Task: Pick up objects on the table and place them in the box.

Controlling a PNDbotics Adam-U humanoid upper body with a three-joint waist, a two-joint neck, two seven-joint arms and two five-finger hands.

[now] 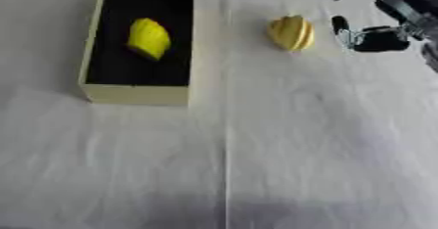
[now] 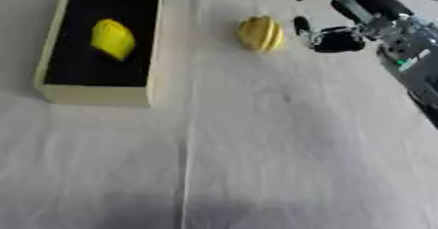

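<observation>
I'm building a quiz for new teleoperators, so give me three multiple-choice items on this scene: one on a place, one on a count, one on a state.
1. Where does the ridged yellow object lie?
A. In the box
B. On the white cloth, right of the box
C. In the right hand

2. How many yellow things show in all?
A. One
B. Two
C. Four

3. How does the right hand stand to the ridged yellow object?
A. Beside it, not touching
B. Closed round it
C. Pressing it flat

Key:
1 B: it rests on the cloth, outside the box.
2 B: one on the cloth, one yellow piece on the box's black floor.
3 A: cloth shows between the hand and the object.
</observation>
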